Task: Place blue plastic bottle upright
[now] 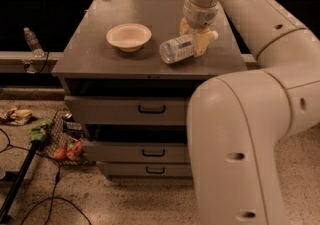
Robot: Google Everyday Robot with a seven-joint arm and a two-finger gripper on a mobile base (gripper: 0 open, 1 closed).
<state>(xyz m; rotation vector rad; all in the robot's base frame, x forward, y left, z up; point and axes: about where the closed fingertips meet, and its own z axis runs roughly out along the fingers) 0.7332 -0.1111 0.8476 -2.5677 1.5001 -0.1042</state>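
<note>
The blue plastic bottle [177,49] lies on its side on the grey cabinet top [95,54], right of centre. Its white cap [214,34] points right and back, and its base points toward the cream bowl [128,36]. My gripper [196,38] comes down from above at the bottle's neck end. One cream finger [202,44] is in front of the bottle and the other is behind it. The two are closing on the bottle. The bottle's cap end looks slightly raised.
A smaller clear bottle [32,42] stands on the ledge at the left. The cabinet has drawers [150,109] below. Litter [62,144] and cables [30,204] lie on the floor at the left. My arm's large white links [240,134] fill the right foreground.
</note>
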